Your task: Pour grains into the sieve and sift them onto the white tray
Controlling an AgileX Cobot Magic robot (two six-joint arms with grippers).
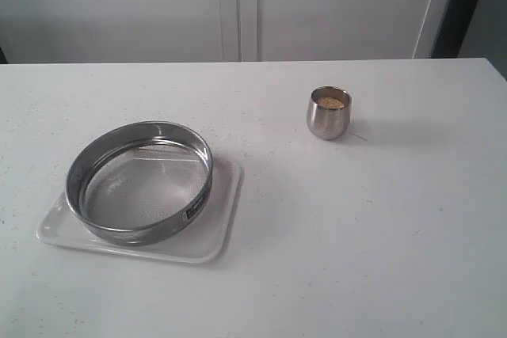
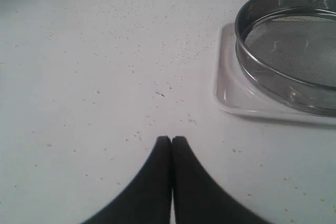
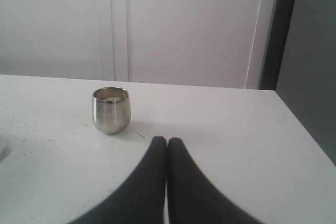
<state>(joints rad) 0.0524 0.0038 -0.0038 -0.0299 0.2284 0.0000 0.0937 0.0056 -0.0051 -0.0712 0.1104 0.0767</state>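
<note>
The round steel-rimmed sieve [image 1: 140, 180] rests on the white tray [image 1: 219, 231] at the left of the table, its mesh bare. A small rounded steel cup [image 1: 329, 112] stands apart to the right, holding the grains [image 1: 330, 103]. Neither arm shows in the exterior view. My left gripper [image 2: 171, 139] is shut and empty above bare table, with the sieve [image 2: 294, 40] and the tray [image 2: 231, 90] off to one side. Shut and empty too, my right gripper [image 3: 167, 140] hovers short of the cup [image 3: 111, 109].
Tiny stray granules speckle the white table [image 2: 105, 77]. A pale wall with panel seams [image 1: 238, 5] stands behind the table's far edge. The table's right edge [image 3: 299, 124] drops off beside a dark area.
</note>
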